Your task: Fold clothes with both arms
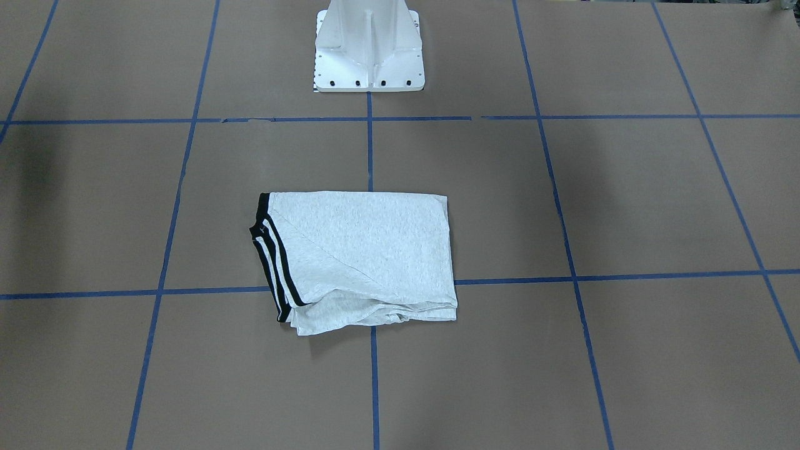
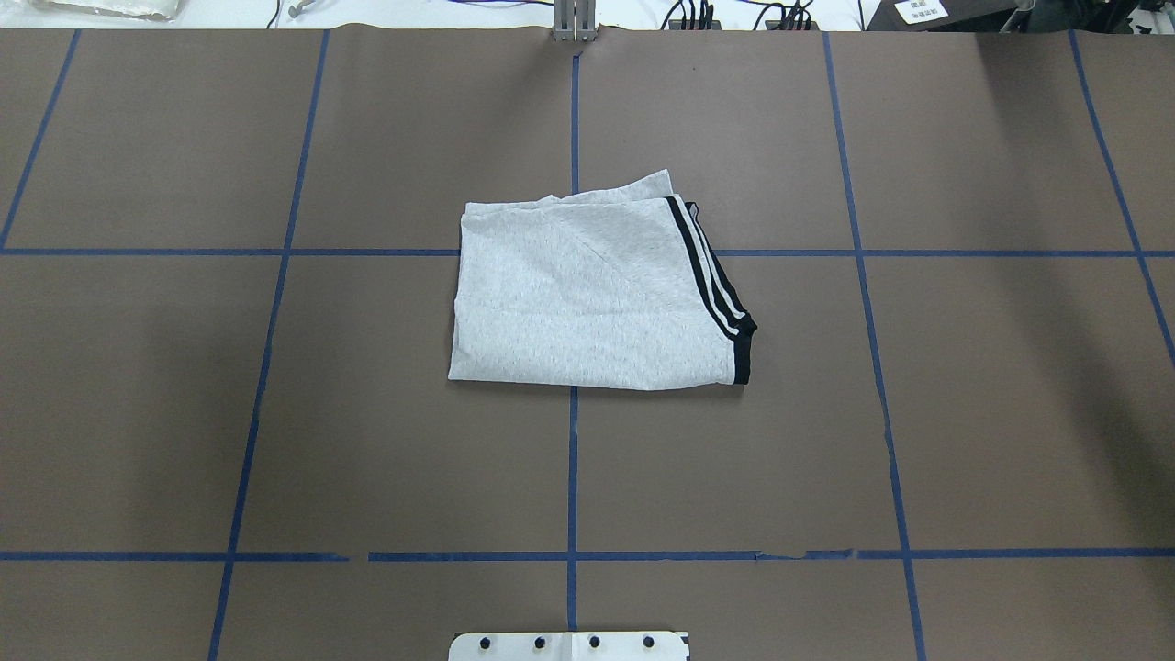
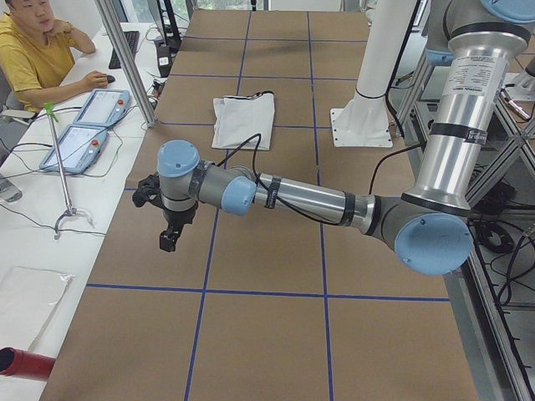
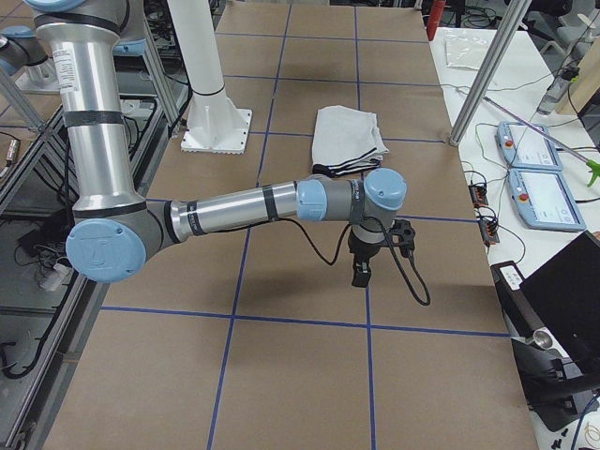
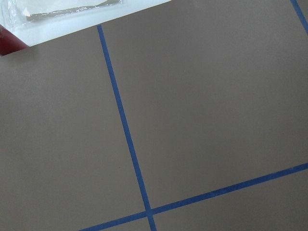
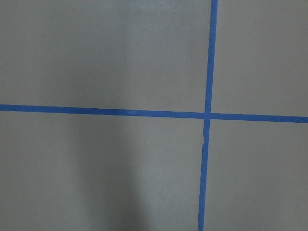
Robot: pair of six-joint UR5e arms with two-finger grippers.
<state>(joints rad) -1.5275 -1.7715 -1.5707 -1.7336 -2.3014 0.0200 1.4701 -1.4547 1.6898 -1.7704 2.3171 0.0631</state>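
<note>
The clothes are one light grey T-shirt (image 1: pixel 369 250), folded into a rough rectangle near the table's middle, with black-white stripes along one edge (image 2: pixel 716 294). It also shows in the side views as a small grey bundle (image 3: pixel 244 119) (image 4: pixel 345 136). My left gripper (image 3: pixel 170 238) hangs over bare table well short of the shirt, pointing down. My right gripper (image 4: pixel 361 273) hangs likewise at the other end, apart from the shirt. I cannot tell whether either is open or shut. Both wrist views show mostly brown table and blue tape.
The white pedestal (image 1: pixel 369 56) stands at the robot's side of the table. A person (image 3: pixel 33 50) sits at a side desk with two teach pendants (image 3: pixel 88 125). Blue tape lines grid the brown table (image 2: pixel 275 413).
</note>
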